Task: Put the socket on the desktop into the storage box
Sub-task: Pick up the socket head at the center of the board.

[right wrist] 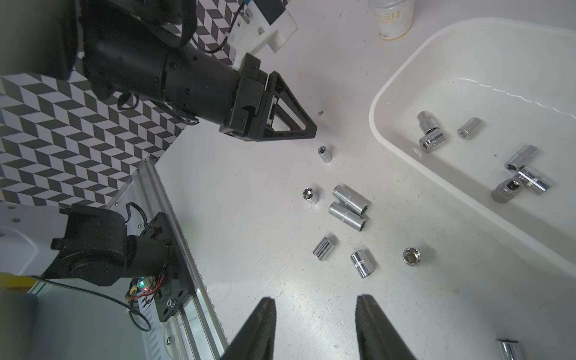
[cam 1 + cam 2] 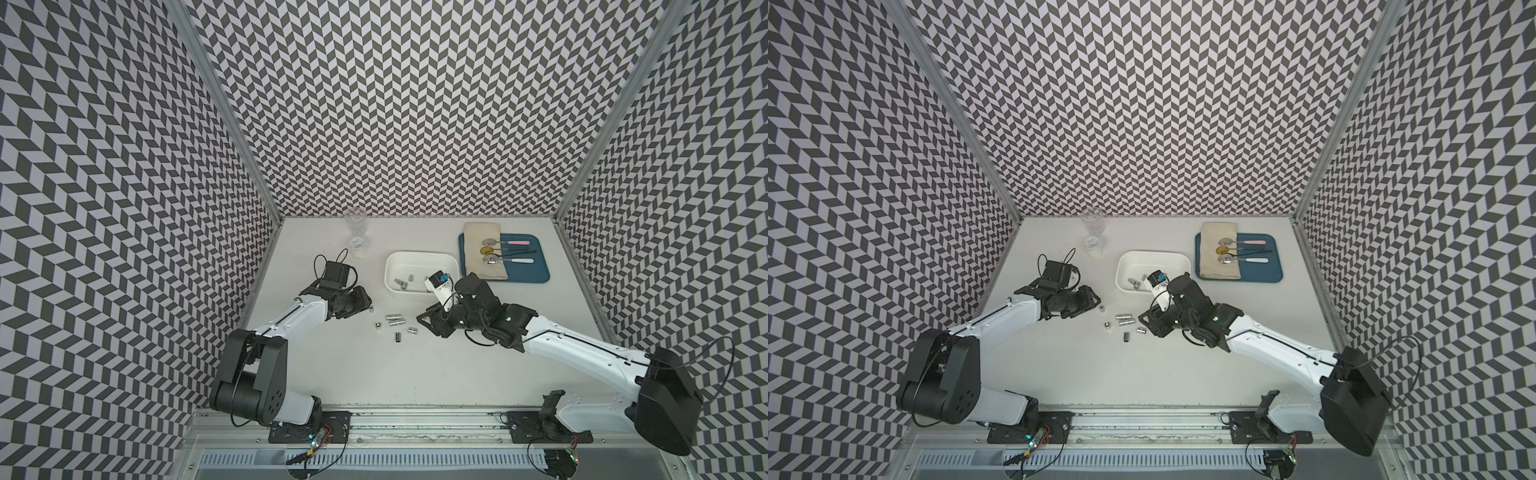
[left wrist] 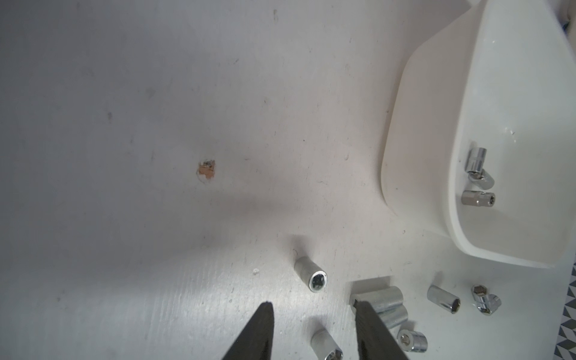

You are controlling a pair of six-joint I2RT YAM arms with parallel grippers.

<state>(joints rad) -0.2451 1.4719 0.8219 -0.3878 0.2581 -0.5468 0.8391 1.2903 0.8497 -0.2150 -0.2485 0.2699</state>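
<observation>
While left end effector (image 3: 311, 302) and right end effector (image 1: 315, 297) gape empty, scuffed desktop (image 2: 332, 365), chevron walls (image 2: 415, 104).

loose sockets (image 2: 394, 319) before storage box (image 2: 419, 254), other sockets (image 2: 401, 284) inside it, tray (image 2: 537, 271) at right

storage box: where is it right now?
In a top view the storage box sits near the middle, right next to the blue tray on its left side, just beyond the loose sockets.
</observation>
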